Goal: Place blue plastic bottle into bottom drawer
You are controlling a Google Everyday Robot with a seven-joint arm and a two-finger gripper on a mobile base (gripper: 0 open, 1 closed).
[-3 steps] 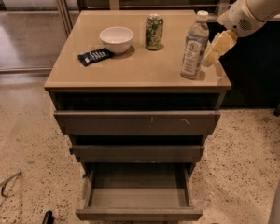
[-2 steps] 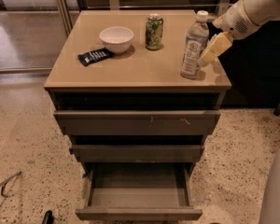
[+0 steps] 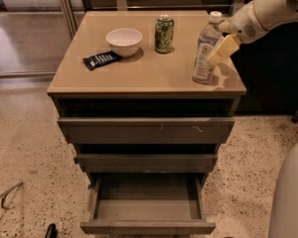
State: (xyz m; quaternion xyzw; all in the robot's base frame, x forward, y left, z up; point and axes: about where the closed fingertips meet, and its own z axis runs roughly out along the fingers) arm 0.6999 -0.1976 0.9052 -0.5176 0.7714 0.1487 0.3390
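Gripper (image 3: 219, 51) low over the right side of the cabinet top (image 3: 144, 73), tan, pressed close to the right flank of the blue plastic bottle (image 3: 202, 58). Clamped on it or only alongside: cannot tell, far side hidden behind the bottle. White arm (image 3: 265, 11) coming in from the upper right, cut off by the picture's edge.

One bottle, upright on the top, white cap up, close to the right edge and not far from the front-right corner. One green can (image 3: 164, 33) upright further back and to the left, well apart from the bottle. One white bowl (image 3: 124, 41) left of the can. One dark packet (image 3: 102, 60) lying flat just beside the bowl, front left. Bare tan surface across the front middle.

Three drawers below. Top drawer (image 3: 146, 130) and middle drawer (image 3: 146, 162) slightly out, dark gaps above each. Bottom drawer (image 3: 148, 227) pulled far out, grey inner floor in view.

Speckled floor all round. Pale rounded shape (image 3: 290, 197) at lower right, cut off, hard to identify.
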